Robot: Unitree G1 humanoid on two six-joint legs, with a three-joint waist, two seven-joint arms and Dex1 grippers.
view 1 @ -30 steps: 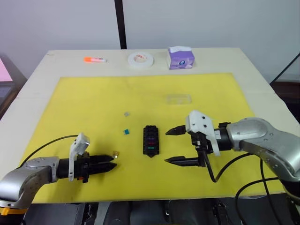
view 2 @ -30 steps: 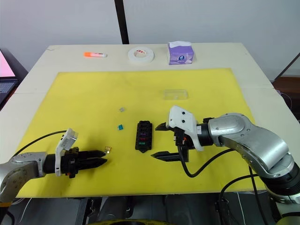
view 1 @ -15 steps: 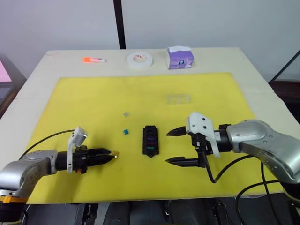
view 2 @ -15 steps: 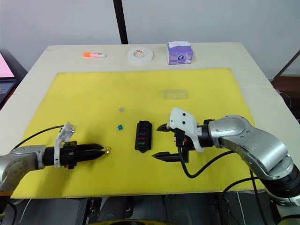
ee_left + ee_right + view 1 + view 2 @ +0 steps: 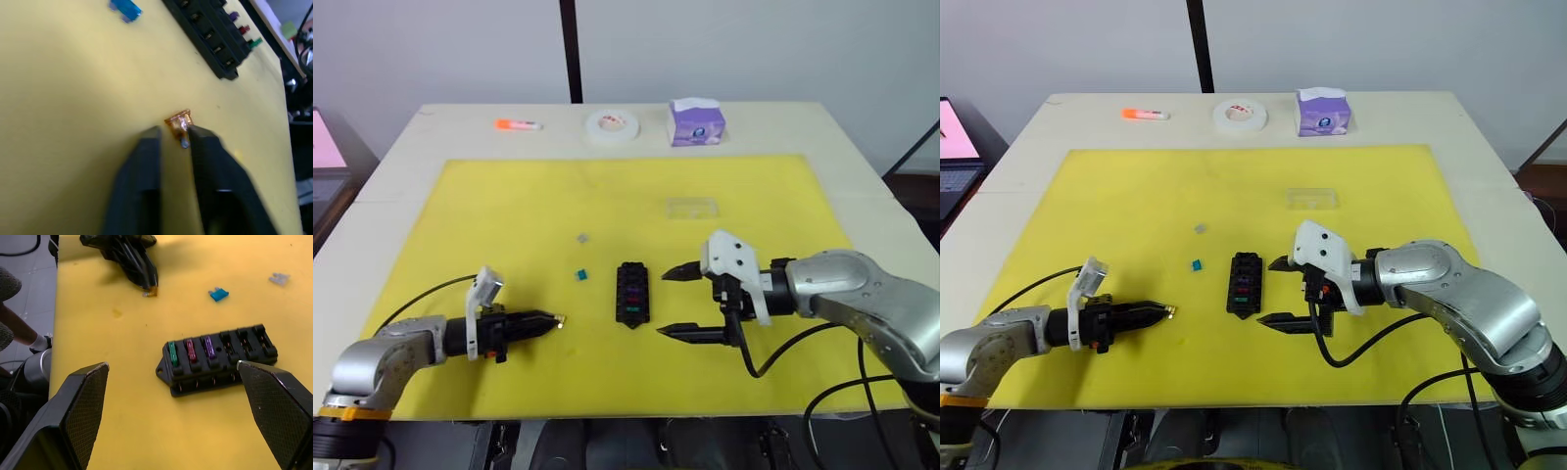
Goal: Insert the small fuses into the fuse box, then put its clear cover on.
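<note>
Amber plastic marks the near-left of the yellow mat (image 5: 460,215) — the amber fuse (image 5: 179,122) sits right at the tips of the left gripper (image 5: 548,319). In the left wrist view its two fingers are narrowed to a slim gap with the fuse at their ends, touching at least one pad; whether it is truly pinched or merely being closed on I cannot tell.

A little further right and farther back lie two loose pieces on the mat: the teal fuse (image 5: 577,275) just beside the box, and the grey fuse (image 5: 581,237) beyond it, well apart from both grippers.

Next comes the fuse box (image 5: 629,293), lying flat mid-mat with its pointed end toward the robot. The right wrist view shows three slots filled at that end — green fuse (image 5: 172,354), red fuse (image 5: 190,350), purple fuse (image 5: 209,346) — and the three remaining slots in that row empty.

Right of the box, the right gripper (image 5: 674,305) hovers with its jaws spread wide, holding nothing. Beyond it, toward the far side of the mat, the clear cover (image 5: 691,208) lies untouched.

By my reading the job is about half done: three fuses seated, amber in hand or nearly so, teal and grey yet to collect, and the cover last.
</note>
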